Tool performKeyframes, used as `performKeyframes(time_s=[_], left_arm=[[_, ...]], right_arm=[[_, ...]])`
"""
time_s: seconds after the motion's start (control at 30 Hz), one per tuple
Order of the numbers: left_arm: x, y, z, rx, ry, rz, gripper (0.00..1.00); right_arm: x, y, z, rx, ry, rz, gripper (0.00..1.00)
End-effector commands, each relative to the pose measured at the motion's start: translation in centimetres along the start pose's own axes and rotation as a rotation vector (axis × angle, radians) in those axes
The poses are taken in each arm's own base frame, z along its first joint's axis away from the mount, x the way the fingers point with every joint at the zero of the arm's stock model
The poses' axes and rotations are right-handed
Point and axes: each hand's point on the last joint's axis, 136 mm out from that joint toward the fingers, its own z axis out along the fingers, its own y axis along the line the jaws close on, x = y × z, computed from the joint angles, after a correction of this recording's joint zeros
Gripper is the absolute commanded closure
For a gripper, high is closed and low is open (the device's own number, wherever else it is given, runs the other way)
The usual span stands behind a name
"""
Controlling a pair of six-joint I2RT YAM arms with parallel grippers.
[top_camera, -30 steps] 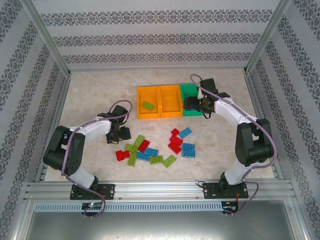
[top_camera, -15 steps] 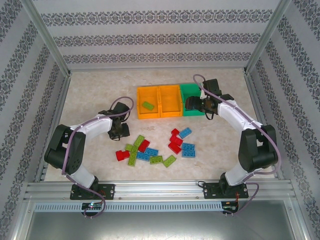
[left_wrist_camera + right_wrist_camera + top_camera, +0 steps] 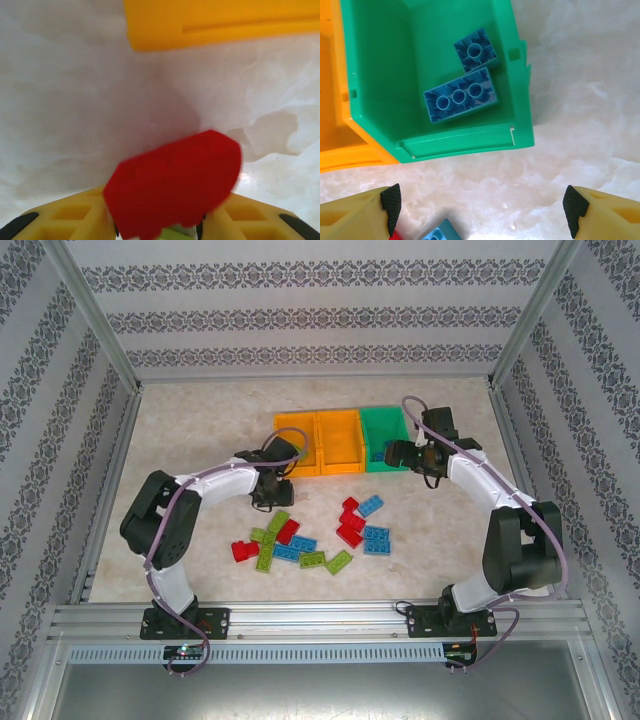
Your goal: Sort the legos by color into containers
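Note:
A red lego (image 3: 172,182) is pinched between the yellow fingers of my left gripper (image 3: 160,225), which hovers just in front of the left orange bin (image 3: 220,22). From the top, that gripper (image 3: 268,493) sits by this bin's (image 3: 296,432) front wall. My right gripper (image 3: 482,210) is open and empty over bare table, just in front of the green bin (image 3: 380,75), which holds two blue legos (image 3: 461,96). In the overhead view the right gripper (image 3: 394,452) is at the green bin's (image 3: 383,430) front right corner. The middle orange bin (image 3: 340,435) stands between them.
Several loose red, blue and light green legos lie in a pile (image 3: 300,545) on the table between the arms, with a blue one (image 3: 371,505) and red ones (image 3: 350,522) nearer the bins. A blue brick (image 3: 437,232) lies just under the right gripper's left finger.
My left arm has swung right and forward, from left of the pile to the front of the left orange bin. The right gripper has drawn back slightly to the right of the green bin.

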Motion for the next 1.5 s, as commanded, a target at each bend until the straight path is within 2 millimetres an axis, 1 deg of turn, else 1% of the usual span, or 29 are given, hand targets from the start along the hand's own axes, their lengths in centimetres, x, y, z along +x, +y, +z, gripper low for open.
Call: performKeyframes(time_s=[0.0,0.1,0.17,0.23,0.3,0.37,0.43,0.6,0.83,1.0,1.2,1.27,1.37,1.47], left_arm=[[0.2,-1.9,0.4,0.054,0.015,0.025,0.56],[0.4,-2.3,0.8,0.061,0.024,0.017,0.55],[0.3,-2.2,0.6,0.056,0.017,0.018,0.53],[0.1,-1.9,-0.2,0.045,-0.004,0.034,0.49],[-0.2,-1.4,-1.3,0.016,-0.027,0.071,0.41],[-0.6,-0.8,-2.2,-0.020,-0.041,0.116,0.37],[-0.8,-0.6,-2.6,-0.040,-0.041,0.159,0.34],[-1.2,-0.6,-1.9,-0.062,-0.034,0.222,0.34],[-1.3,-0.1,-1.3,-0.089,-0.023,0.404,0.37],[-1.1,-0.5,-0.5,-0.074,-0.006,0.473,0.43],[-1.2,-1.0,0.3,-0.049,0.007,0.505,0.55],[-1.4,-1.3,0.3,-0.038,-0.002,0.492,0.62],[-1.5,-2.1,-0.2,0.004,-0.013,0.468,0.71],[-1.8,-3.1,-1.5,0.050,-0.041,0.449,0.80]], right_arm=[[0.2,-0.5,-0.8,0.012,-0.006,-0.006,0.13],[0.2,-0.5,-0.8,0.004,-0.003,-0.002,0.13],[0.3,-0.4,-0.8,0.001,-0.002,0.001,0.13],[0.3,-0.4,-0.9,0.002,-0.004,0.000,0.13],[0.4,-0.6,-1.0,0.006,-0.003,-0.001,0.13],[0.5,-0.6,-0.9,0.010,-0.001,-0.001,0.13],[0.6,-0.7,-0.8,0.012,0.000,0.004,0.13],[0.4,-0.5,-0.8,0.001,-0.004,0.017,0.13],[0.2,-0.6,-1.2,0.010,-0.007,0.010,0.13],[0.2,-0.5,-1.3,0.008,-0.007,0.022,0.13],[0.2,-0.6,-1.5,0.015,-0.010,0.022,0.12],[0.2,-0.6,-1.7,0.015,-0.012,0.019,0.12],[0.5,-0.7,-1.7,0.015,-0.007,0.016,0.12],[1.1,-0.8,-2.0,0.013,-0.005,0.005,0.13]])
